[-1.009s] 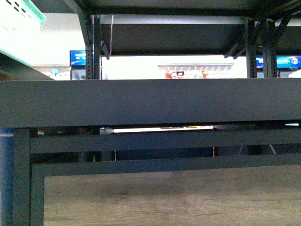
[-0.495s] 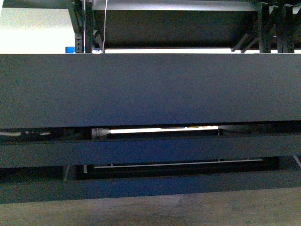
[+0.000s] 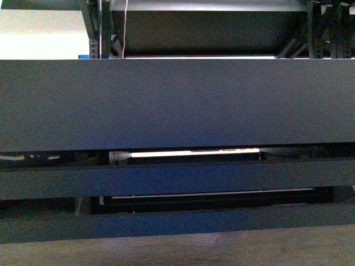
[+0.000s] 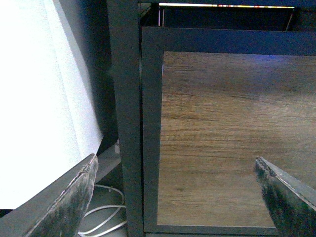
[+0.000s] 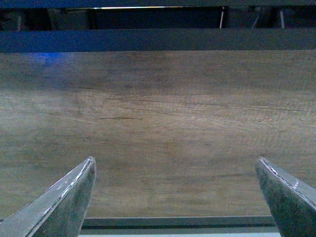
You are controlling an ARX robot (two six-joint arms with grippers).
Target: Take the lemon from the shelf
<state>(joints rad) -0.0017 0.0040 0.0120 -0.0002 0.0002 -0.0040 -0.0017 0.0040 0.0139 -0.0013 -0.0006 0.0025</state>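
I see the shelf's point(image 3: 177, 105) broad dark tray rim filling most of my view. Two dark rails point(image 3: 177, 180) run beneath it, a bright slit point(image 3: 188, 153) shows between, and a wood-grain panel point(image 3: 222, 249) lies nearest.

You had nothing to read at this moment: no lettering, number, brand or label was legible in any of the three views. The only candidates were small coloured specks point(image 3: 224, 149) in the bright slit point(image 3: 166, 153) between the dark rails of the shelf point(image 3: 177, 105), and a similar coloured strip point(image 4: 247, 6) in the left wrist view. Both were too small and blurred for you to tell whether they carried print at all.
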